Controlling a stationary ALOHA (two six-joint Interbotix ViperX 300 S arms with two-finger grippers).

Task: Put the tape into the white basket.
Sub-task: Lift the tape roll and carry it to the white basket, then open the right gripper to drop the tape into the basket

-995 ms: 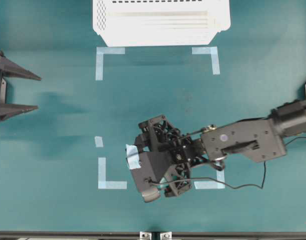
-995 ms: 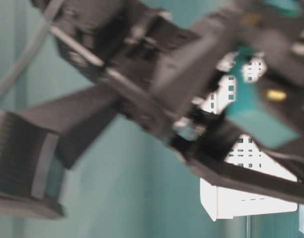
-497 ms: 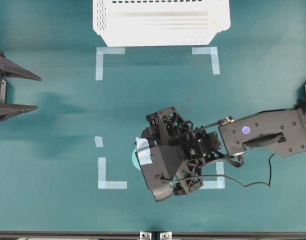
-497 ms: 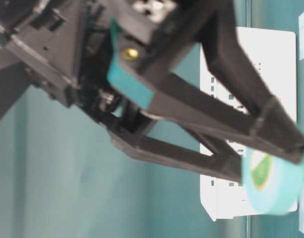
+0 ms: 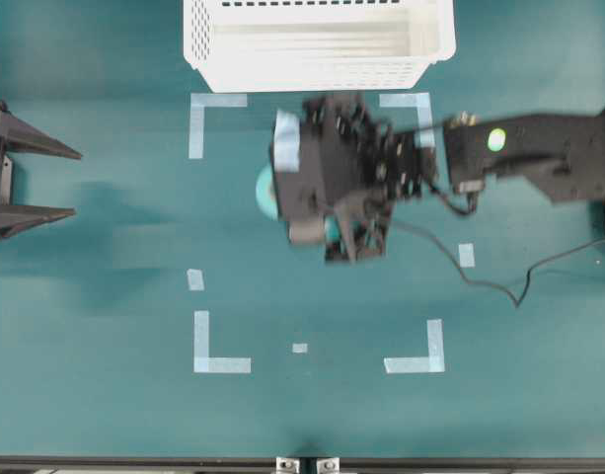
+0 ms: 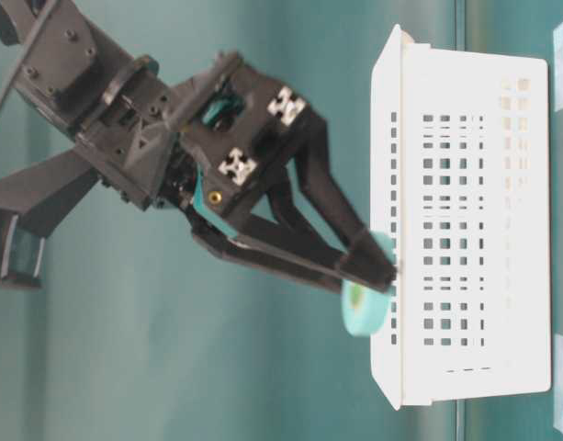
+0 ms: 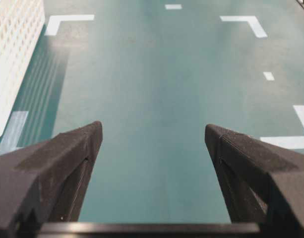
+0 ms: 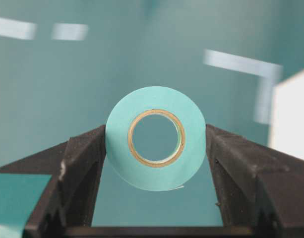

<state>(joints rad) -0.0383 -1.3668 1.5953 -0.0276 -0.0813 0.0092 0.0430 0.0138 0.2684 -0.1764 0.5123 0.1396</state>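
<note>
**Tape lifted and carried up to the basket**

Overhead view shows what has changed in the last second: my right gripper, which was low in the marked square near the front of the table, has swung across to just in front of the white basket. The tape came with it. My right wrist view shows the roll clamped by its outer edge between my two fingers, hollow centre facing the camera, clear of the table.

From the table-level view, the tape hangs at my fingertips right beside the basket's near wall, about level with its rim but, as far as I can judge, not yet over the inside.

My left gripper sits spread wide and holding nothing, well off to the left side.

I judge the pickup done; what remains is to carry past the rim and let go.
</note>
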